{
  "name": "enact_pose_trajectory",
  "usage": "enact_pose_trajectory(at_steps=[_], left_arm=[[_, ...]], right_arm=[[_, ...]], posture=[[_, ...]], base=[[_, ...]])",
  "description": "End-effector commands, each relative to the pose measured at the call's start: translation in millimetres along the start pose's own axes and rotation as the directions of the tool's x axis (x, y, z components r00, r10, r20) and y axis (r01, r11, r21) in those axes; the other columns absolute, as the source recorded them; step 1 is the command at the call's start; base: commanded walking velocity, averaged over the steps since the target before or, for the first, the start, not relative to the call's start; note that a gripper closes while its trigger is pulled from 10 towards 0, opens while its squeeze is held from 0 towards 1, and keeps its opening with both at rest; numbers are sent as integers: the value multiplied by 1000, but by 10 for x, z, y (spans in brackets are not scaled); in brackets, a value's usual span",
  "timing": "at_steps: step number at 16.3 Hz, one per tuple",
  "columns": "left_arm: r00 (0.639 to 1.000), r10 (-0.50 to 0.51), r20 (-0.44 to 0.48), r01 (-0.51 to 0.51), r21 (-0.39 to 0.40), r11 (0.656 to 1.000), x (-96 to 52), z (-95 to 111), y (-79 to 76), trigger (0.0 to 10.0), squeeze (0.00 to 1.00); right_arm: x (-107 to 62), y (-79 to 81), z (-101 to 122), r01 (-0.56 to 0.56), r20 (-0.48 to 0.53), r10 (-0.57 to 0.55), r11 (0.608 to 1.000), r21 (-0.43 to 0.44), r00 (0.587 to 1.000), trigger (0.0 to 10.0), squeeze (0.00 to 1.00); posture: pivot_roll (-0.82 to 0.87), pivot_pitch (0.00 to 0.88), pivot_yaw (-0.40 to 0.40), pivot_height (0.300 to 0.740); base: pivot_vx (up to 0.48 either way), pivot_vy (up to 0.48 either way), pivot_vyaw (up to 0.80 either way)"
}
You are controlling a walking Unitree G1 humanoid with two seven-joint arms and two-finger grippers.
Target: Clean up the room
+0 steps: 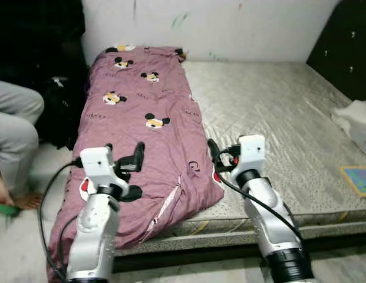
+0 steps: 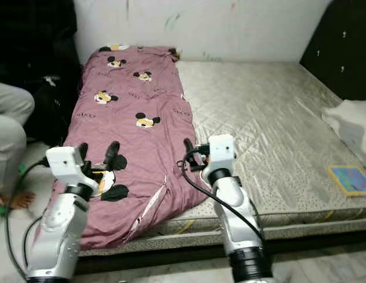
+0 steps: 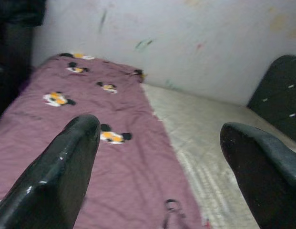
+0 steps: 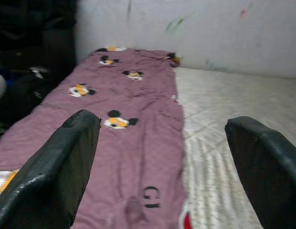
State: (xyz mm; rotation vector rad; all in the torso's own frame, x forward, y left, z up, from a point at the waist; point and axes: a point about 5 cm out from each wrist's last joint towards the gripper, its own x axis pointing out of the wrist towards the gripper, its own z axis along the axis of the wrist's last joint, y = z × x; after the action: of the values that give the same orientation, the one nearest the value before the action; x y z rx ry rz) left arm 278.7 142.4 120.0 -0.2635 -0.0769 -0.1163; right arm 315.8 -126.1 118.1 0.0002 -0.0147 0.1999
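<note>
My left gripper is up over the near end of the purple blanket, fingers spread wide, nothing between them. My right gripper hovers at the blanket's near right edge, right where the cloth meets bare mattress, and its fingers are spread too, holding nothing. The blanket, printed with cartoon mouse heads, runs in a long strip down the left side of the bed, from the wall to the near edge, where it spills over the side toward the floor. The rest of the mattress is bare grey quilting. Out on its right edge lies a small blue and yellow book, with a white bundle of cloth beyond it. To my left, a person's legs in grey trousers, bare foot on the floor.
</note>
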Motion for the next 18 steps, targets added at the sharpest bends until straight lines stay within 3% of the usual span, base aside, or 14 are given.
enact_pose_trajectory(at_steps=[1, 7, 14, 18], left_arm=[[1000, -28, 15, 28, 2, 1000, 16, 39, -28, 10000, 0], [1000, -29, 11, 29, -1, 1000, 15, 37, -29, 10000, 0], [1000, -5, 4, 5, -6, 1000, 33, 32, -24, 10000, 0], [1000, -13, 5, 13, -22, 1000, 39, 33, -43, 10000, 0]], right_arm=[[12, -26, 25, 8, 10, -8, 1000, 2, 1000, 10000, 0], [16, -13, 22, 4, 10, -4, 1000, 1, 1000, 10000, 0], [19, -5, 15, 5, 9, -5, 1000, 6, 1000, 10000, 0], [24, -14, 19, 7, 9, -7, 1000, 7, 1000, 10000, 0]], posture=[[-18, 8, -50, 740], [-14, 5, -50, 740], [-13, 10, -46, 740], [-15, 15, -46, 740]], base=[[371, 0, 0], [356, 0, 0], [0, 0, 0], [0, 469, 0]])
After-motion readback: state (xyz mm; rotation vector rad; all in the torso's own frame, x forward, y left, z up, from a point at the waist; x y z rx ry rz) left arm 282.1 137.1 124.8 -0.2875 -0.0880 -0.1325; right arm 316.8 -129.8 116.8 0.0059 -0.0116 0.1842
